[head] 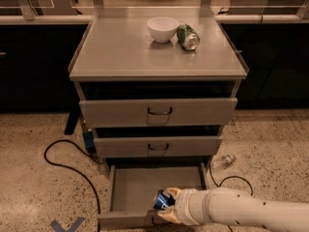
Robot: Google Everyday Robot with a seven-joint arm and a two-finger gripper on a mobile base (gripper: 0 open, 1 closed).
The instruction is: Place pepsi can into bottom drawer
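Observation:
The bottom drawer (140, 187) is pulled out, a wide flat grey tray below two taller grey drawers. My gripper (169, 204) comes in from the lower right on a white arm and is shut on the blue pepsi can (162, 200). It holds the can tilted just above the drawer's front middle part, near the front wall. The drawer's handle is partly hidden behind the gripper.
A white bowl (162, 29) and a green can (188, 36) lying on its side sit on the cabinet top (120, 52). A black cable (67, 163) loops on the floor at the left. A clear plastic bottle (223, 161) lies on the floor right of the drawers.

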